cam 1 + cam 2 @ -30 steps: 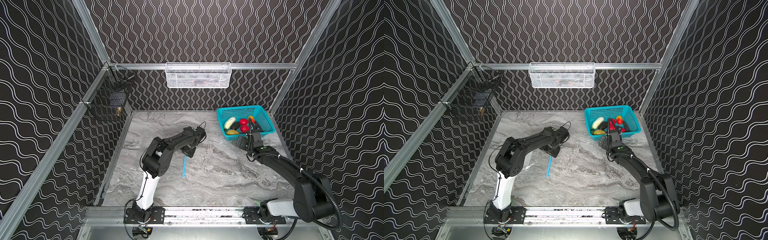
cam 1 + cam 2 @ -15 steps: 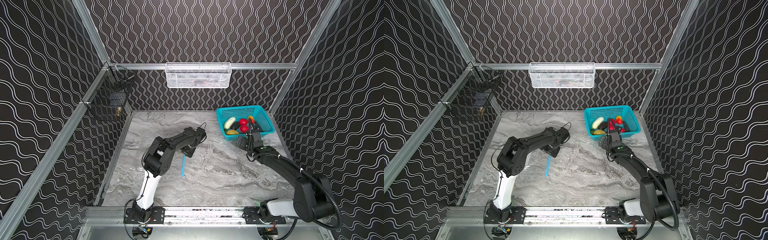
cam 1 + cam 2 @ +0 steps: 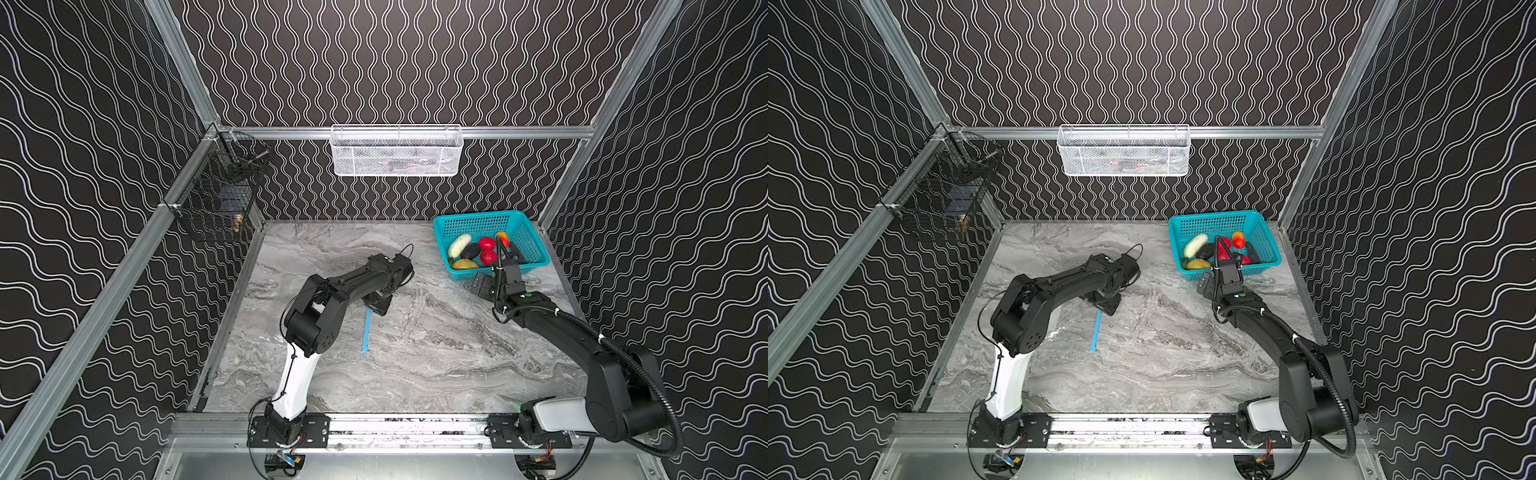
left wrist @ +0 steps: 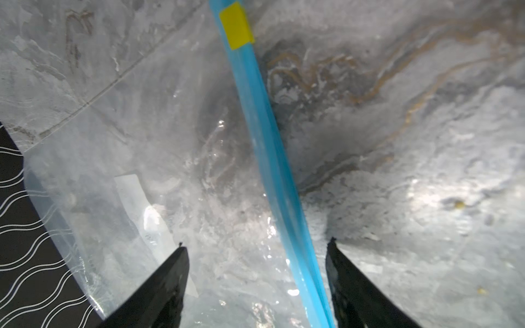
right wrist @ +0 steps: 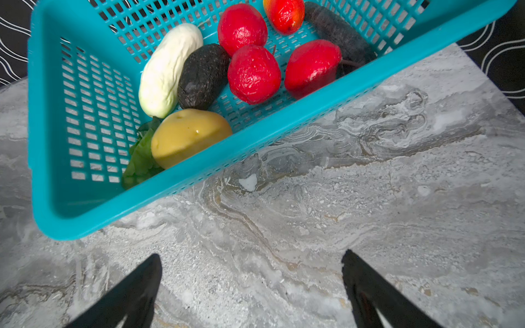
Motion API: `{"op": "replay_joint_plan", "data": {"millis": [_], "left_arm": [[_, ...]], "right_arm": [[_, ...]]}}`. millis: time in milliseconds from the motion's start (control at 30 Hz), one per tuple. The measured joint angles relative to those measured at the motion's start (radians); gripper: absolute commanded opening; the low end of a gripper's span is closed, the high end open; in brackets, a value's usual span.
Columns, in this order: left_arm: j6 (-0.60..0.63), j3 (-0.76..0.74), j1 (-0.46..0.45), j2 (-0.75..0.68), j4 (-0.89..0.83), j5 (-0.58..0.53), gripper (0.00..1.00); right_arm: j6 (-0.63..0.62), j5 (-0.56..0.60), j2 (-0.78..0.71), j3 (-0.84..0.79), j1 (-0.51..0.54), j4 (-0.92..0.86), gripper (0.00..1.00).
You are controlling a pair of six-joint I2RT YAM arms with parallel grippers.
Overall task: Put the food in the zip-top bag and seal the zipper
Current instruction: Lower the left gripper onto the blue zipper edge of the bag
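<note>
Showing grey marble tabletop (image 3: pixel 436 365) | wavy black walls (image 3: pixel 395 62) | left gripper (image 4: pixel 256 243) spread | right gripper (image 5: pixel 251 253) wide

zip-top bag (image 4: pixel 93 159): clear glossy film (creased, glare spots). basket (image 5: pixel 48 119): perforated teal plastic. red fruits (image 5: pixel 253 74): shiny. table (image 5: pixel 369 198): marble-look, matt.

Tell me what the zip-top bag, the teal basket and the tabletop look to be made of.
The bag: thin clear plastic film, glossy; the table's veins show through it and it glints. The basket: rigid moulded plastic, smooth and slightly shiny, with an even grid of slots. The tabletop: grey veined stone look with a low sheen; whether it is real marble or a printed surface, I cannot tell.
</note>
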Motion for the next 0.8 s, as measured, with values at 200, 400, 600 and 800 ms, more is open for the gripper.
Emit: {"op": "replay_joint_plan", "data": {"millis": [200,400,600,800], "left_arm": [[0.000,-0.006,0.000,0.017,0.004,-0.012,0.73],[0.003,-0.056,0.000,0.007,0.021,-0.056,0.59],[0.006,-0.080,-0.001,0.025,0.032,-0.104,0.30],[0.015,-0.079,0.001,0.064,0.026,-0.154,0.00]], "right_arm": [[0.000,0.000,0.002,0.003,0.000,0.000,0.99],[0.000,0.000,0.001,0.003,0.000,0.000,0.99],[0.000,0.000,0.001,0.003,0.000,0.000,0.99],[-0.004,0.001,0.000,0.003,0.000,-0.001,0.99]]}}
